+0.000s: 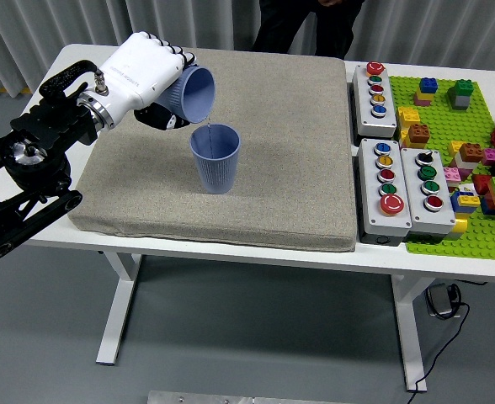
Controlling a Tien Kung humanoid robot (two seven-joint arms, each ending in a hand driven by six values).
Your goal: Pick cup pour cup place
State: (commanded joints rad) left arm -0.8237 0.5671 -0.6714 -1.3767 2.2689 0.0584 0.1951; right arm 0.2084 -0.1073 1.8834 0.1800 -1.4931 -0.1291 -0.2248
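My left hand (151,80) is shut on a blue ribbed cup (193,94), held tilted with its mouth facing right and down. A thin stream of liquid falls from its lip into a second blue ribbed cup (215,158) that stands upright on the grey mat (273,126). The held cup hangs a little above and left of the standing cup's rim, not touching it. My right hand is out of view.
Grey button boxes (375,87) (384,190) (428,194) sit right of the mat. A green baseplate (449,118) with several coloured bricks fills the far right. A person (306,21) in dark clothes stands at the far side.
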